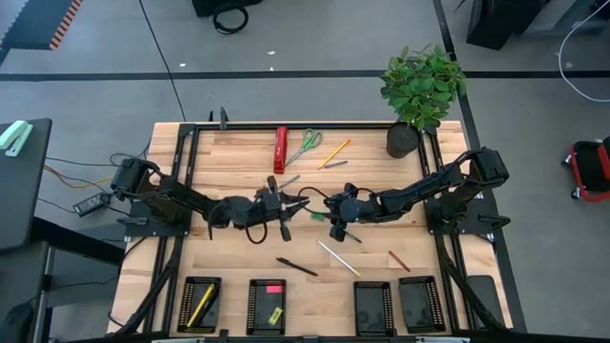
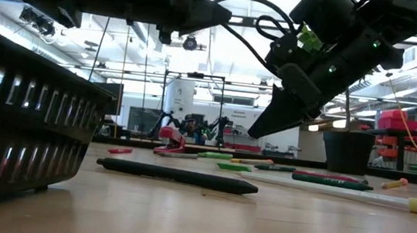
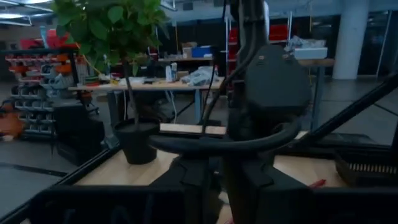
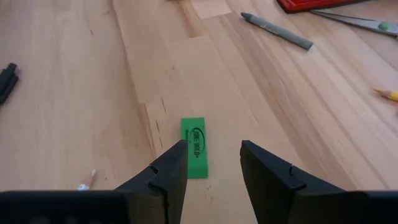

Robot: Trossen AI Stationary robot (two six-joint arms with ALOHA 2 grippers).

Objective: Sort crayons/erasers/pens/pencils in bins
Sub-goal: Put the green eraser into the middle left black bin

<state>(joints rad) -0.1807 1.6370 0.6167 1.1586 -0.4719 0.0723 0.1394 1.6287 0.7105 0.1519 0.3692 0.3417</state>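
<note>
The green eraser (image 4: 194, 147) lies flat on the bare wood in the middle of the table (image 4: 74, 93), directly ahead of and just under the right gripper (image 4: 214, 163). In the right wrist view its long axis runs almost straight away from the gripper, in line with the reach and parallel to the two fingers. Its near end is partly tucked behind the inner edge of one fingertip, so the block sits a little off the midline of the gap, toward that finger.

The fingers stand well apart with nothing between them, and the gap looks wider than the eraser's short side. I judge the coming move to be a small sideways shift to centre the block, then a descent to pinch it across its narrow width.

In the high view the eraser (image 1: 315, 215) sits just beside the right gripper (image 1: 335, 223), which is the nearer. The left gripper (image 1: 283, 225) hovers close by on the eraser's other side; its fingers are nearly together.
</note>
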